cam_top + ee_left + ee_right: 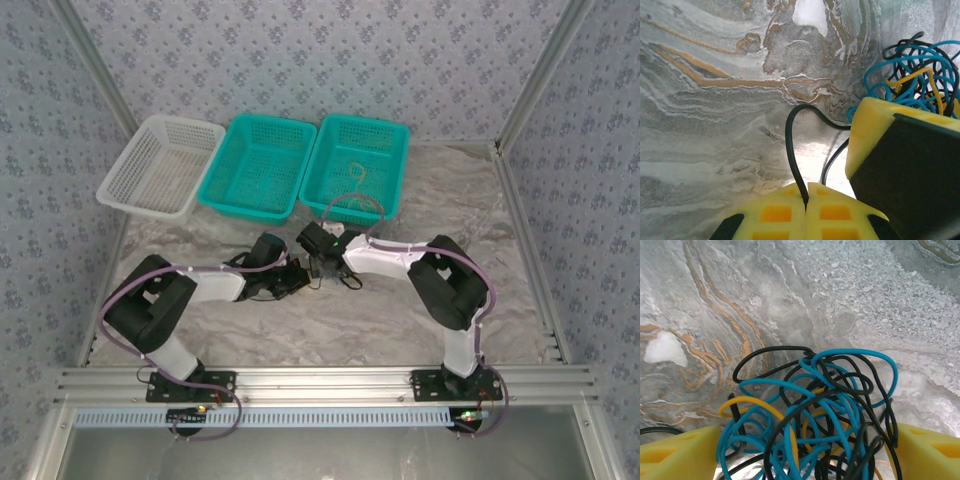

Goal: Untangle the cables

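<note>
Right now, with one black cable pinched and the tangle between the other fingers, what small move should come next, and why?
Probably close the right gripper on the tangle. Its jaws stand open either side of it, while the left gripper is shut on a black cable running toward it. Anchoring the clump would likely let the left arm draw that strand out.

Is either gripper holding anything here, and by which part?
The left gripper pinches one black cable on a loose stretch off to the side of the tangle. The right gripper straddles the tangle, jaws apart, gripping nothing.
</note>
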You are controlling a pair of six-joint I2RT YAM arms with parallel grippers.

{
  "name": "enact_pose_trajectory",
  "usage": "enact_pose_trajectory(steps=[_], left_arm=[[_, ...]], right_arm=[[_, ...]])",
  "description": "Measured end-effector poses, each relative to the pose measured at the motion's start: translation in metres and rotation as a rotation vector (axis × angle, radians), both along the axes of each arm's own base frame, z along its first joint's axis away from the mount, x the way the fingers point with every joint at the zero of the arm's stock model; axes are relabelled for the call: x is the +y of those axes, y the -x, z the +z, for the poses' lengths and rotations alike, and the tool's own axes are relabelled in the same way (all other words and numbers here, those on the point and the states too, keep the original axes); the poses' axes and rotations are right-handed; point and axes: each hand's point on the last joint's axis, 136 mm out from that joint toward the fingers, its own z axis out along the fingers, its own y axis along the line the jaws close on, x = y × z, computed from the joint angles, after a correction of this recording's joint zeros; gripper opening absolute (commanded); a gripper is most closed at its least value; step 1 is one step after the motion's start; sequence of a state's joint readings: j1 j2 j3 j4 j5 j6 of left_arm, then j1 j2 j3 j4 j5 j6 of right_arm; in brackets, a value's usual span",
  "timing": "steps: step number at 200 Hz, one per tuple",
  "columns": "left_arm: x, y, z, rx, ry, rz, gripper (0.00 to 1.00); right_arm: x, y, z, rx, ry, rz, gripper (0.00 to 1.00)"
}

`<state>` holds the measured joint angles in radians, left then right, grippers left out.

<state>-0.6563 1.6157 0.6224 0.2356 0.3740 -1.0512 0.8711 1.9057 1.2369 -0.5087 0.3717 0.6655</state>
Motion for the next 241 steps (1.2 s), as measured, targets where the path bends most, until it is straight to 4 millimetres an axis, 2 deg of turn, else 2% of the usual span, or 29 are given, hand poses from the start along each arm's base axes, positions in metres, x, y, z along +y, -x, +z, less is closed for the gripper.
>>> enact_pose_trajectory(steps=[37, 53, 118, 185, 241], left_arm=[[0.002, -0.003, 0.009, -0.029, -0.002, -0.013, 0.00], [0.004, -0.007, 0.017, -0.050, 0.001, -0.012, 0.00], [0.025, -0.023, 0.040, -0.106, 0.037, -0.007, 0.00], [0.029, -0.034, 0.080, -0.205, 0.063, -0.064, 0.00], [0.049, -0.042, 0.108, -0.273, 0.084, -0.027, 0.00]], right_arm=[[-0.006, 0.004, -0.005, -0.009, 0.035, 0.010, 0.78], [-0.008, 0.006, -0.010, -0.010, 0.044, 0.013, 0.78], [-0.010, 0.003, -0.009, -0.019, 0.046, 0.037, 0.78], [-0.015, -0.001, -0.011, -0.001, 0.012, 0.017, 0.78], [-0.024, -0.003, -0.011, -0.001, 0.002, -0.002, 0.78]])
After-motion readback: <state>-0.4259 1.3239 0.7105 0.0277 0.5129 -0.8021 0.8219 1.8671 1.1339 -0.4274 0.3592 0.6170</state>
